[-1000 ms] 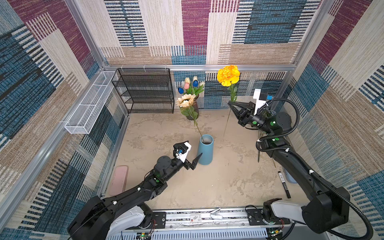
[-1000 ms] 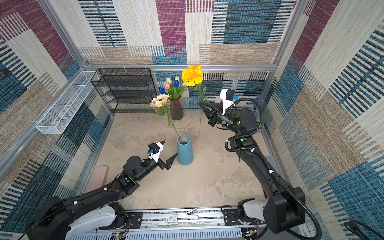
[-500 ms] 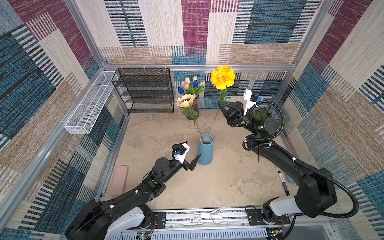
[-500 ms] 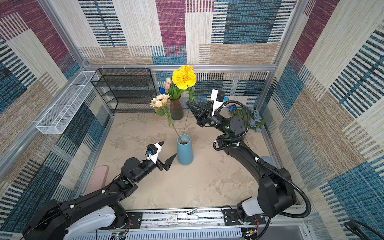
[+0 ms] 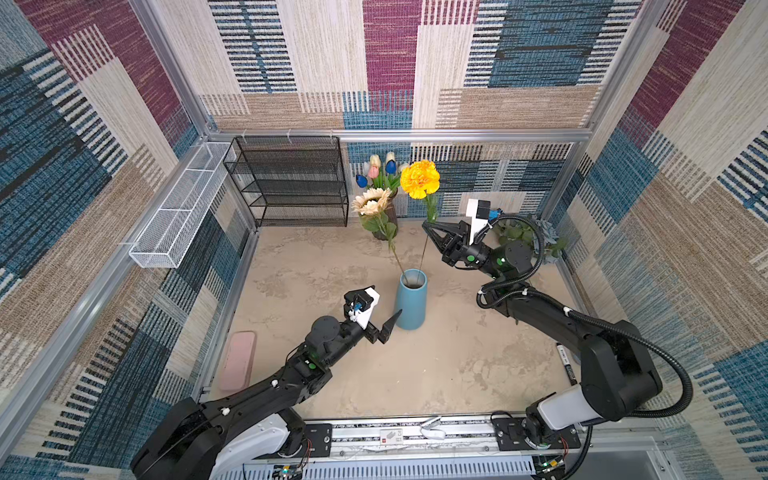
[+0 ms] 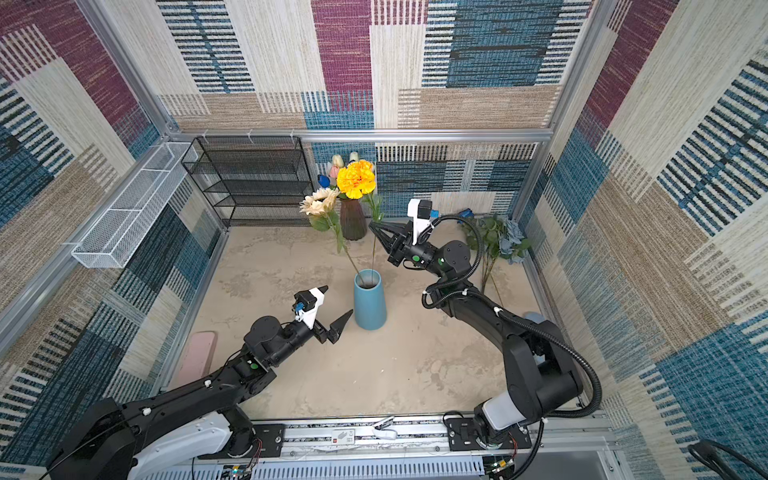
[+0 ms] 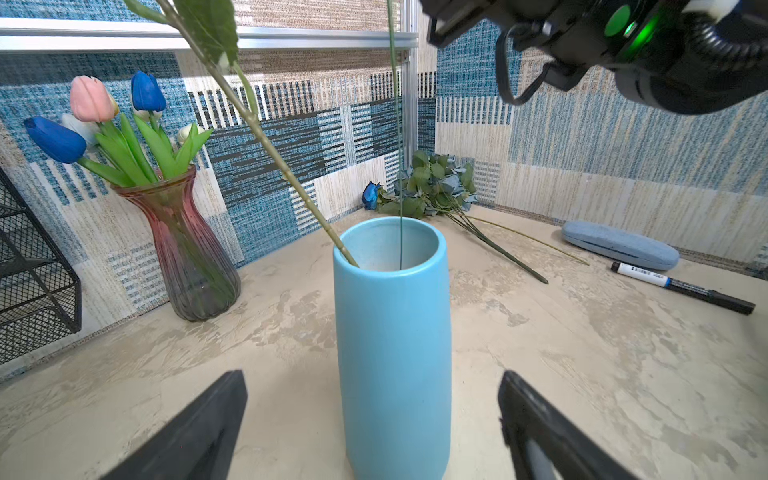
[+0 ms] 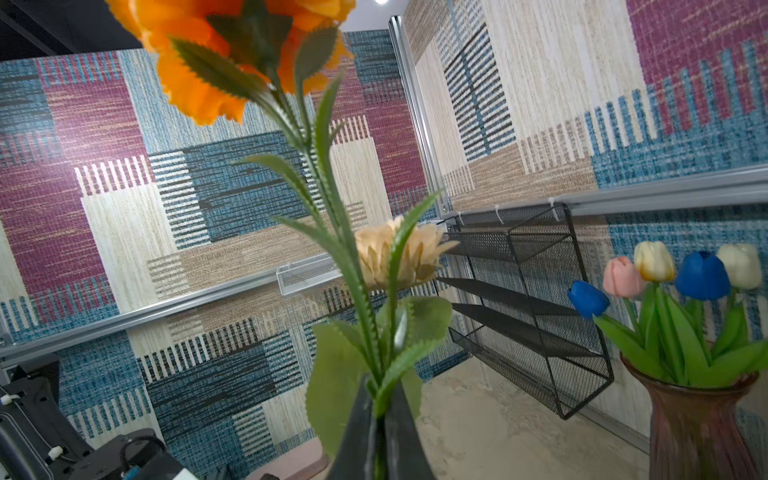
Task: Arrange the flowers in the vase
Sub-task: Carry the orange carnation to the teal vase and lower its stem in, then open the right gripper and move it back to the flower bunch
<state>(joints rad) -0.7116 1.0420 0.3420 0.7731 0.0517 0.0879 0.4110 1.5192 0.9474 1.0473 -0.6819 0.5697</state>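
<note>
Flowers, whole lot: two at the blue vase (image 5: pixel 410 303) mid-table; tulips (image 7: pixel 91 99) in a red glass vase (image 7: pixel 183 249) at the far wall; dusty-blue roses (image 7: pixel 436 187) lay far right on the table (image 5: pixel 457 374), not yet arranged.
Right gripper (image 5: pixel 430 230): jaws pinched tight on the orange flower's stem just under its leaves, above and slightly right of the blue vase.
Left gripper (image 5: pixel 386 299): spread wide, held nothing, low on the near-left of the blue vase, close but apart from it.
Blue vase: upright, mouth clear on its right side.
Cream sunflower (image 5: pixel 371 201): in the blue vase, stem leaned on the left rim, head tilted far-left.
Orange flower (image 5: pixel 420 179): held nearly upright, bloom high.
Stem end (image 7: pixel 400 249): thin, wire-like, already inside the vase mouth.
Step, judged: lowering the orange flower in.
Do it well: descend straight so the thin stem does not bow on the rim; let go only once it bottoms; left gripper could steady the vase.
Risk: top-heavy bloom may flop onto the sunflower.
</note>
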